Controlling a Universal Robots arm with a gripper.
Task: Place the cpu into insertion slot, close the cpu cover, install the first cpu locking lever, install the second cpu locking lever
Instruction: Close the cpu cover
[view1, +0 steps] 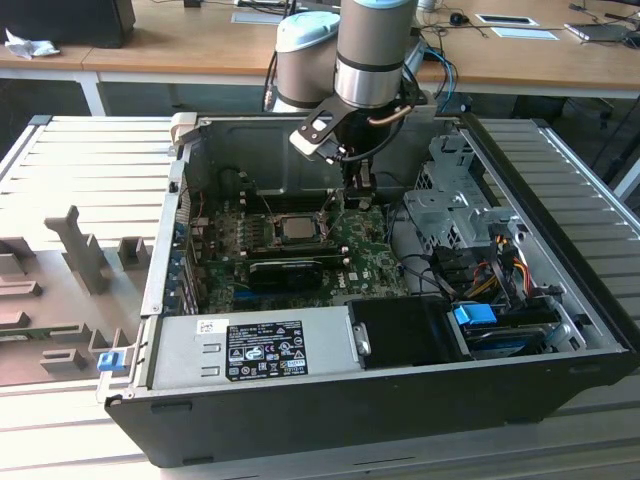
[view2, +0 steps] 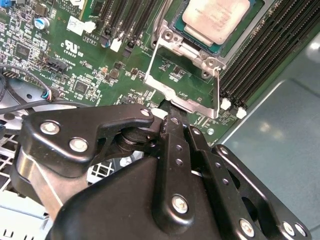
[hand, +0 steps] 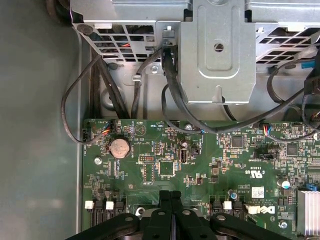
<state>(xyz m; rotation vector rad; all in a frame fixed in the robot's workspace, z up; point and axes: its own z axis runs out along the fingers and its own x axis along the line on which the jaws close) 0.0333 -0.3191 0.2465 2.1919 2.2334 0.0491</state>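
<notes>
The cpu (view1: 295, 228) (view2: 215, 17), a square chip with a dull silver top, lies flat in its socket on the green motherboard (view1: 360, 265). The cpu cover (view2: 182, 97), a thin silver frame with a square opening, is swung up and open, away from the chip. Its free edge points toward my gripper (view2: 169, 114). The black fingers (hand: 165, 200) are pressed together, and their tips are at that free edge. In the exterior view the gripper (view1: 360, 200) hangs inside the open computer case, just to the exterior view's right of the socket.
Black memory slots (view2: 260, 55) run beside the socket. A grey drive cage (hand: 217, 50) with black cables (hand: 170, 95) stands to the exterior view's right of the fingers. The power supply (view1: 265, 350) lies along the case's near side, and a black block (view1: 285, 272) sits in front of the socket.
</notes>
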